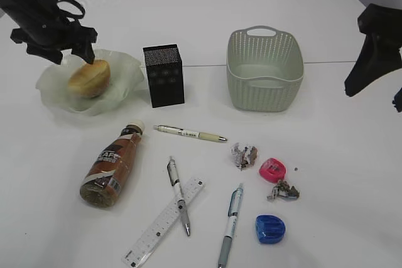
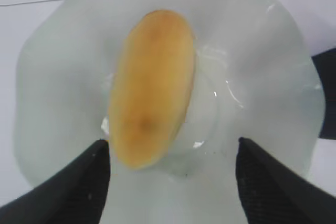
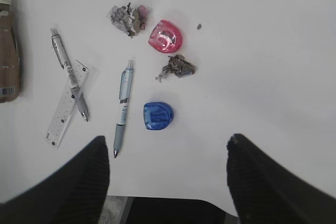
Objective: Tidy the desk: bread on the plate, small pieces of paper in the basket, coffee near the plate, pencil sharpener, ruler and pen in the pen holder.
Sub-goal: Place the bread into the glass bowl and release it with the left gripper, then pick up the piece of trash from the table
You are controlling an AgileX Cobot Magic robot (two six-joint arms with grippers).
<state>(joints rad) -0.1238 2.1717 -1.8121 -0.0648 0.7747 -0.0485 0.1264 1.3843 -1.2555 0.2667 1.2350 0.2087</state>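
Note:
The bread lies in the green glass plate at the far left. My left gripper hangs open just above it, touching nothing. The coffee lies on its side. The ruler has a pen across it, with two more pens nearby. A pink pencil sharpener, a blue one and two crumpled paper pieces lie right of them. My right gripper stands open and empty, high at the right.
The black pen holder stands upright beside the plate. The green basket sits right of it with nothing showing inside. The desk's front edge shows under the right gripper in the right wrist view.

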